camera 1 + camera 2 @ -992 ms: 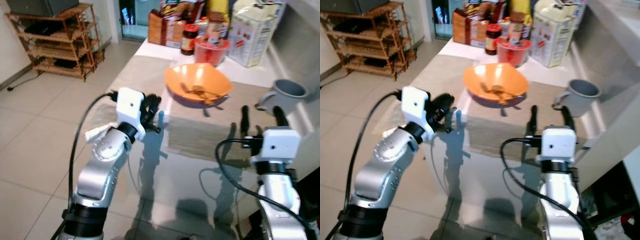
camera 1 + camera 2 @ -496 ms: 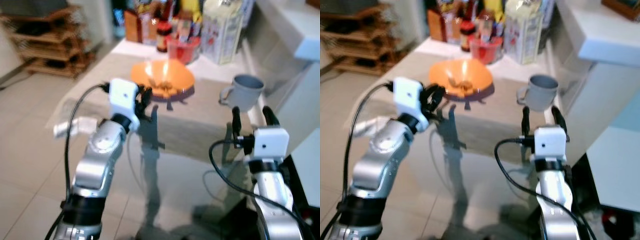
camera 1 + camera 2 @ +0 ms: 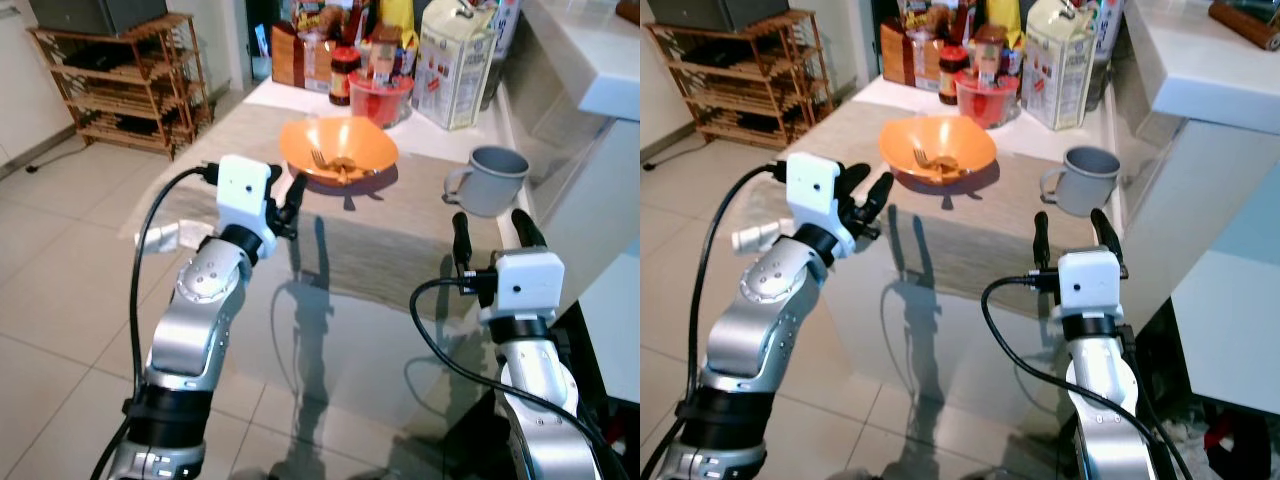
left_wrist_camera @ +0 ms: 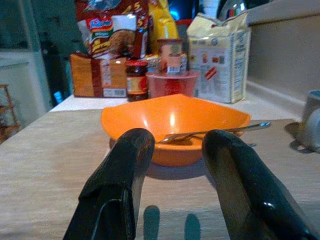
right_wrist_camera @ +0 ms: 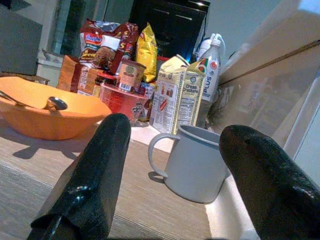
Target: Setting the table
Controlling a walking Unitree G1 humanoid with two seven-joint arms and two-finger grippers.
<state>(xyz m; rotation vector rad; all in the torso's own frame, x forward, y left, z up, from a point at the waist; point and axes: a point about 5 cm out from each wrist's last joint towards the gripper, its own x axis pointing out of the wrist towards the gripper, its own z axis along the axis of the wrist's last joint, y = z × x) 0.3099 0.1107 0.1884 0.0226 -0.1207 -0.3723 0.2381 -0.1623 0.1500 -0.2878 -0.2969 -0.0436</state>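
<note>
An orange bowl (image 3: 338,150) with a fork (image 4: 215,131) and a spoon in it stands on the beige runner (image 3: 390,255) of the white-topped table. A grey mug (image 3: 490,180) stands to its right, near the table's right edge. My left gripper (image 3: 285,200) hovers just short of the bowl's near left side, pointing at it, open and empty. My right gripper (image 3: 490,228) is held above the runner in front of the mug (image 5: 192,162), its fingers wide open with nothing between them.
Groceries crowd the far end of the table: a cracker carton (image 3: 455,60), a red tub (image 3: 378,100), a dark jar (image 3: 342,75) and snack bags. A white counter (image 3: 590,60) borders the right side. A wooden shelf (image 3: 120,85) stands on the tiled floor at left.
The whole picture has shifted as the camera moved, so the bowl and mug now sit further left and away. Both grippers stay open and empty in front of bowl and mug.
</note>
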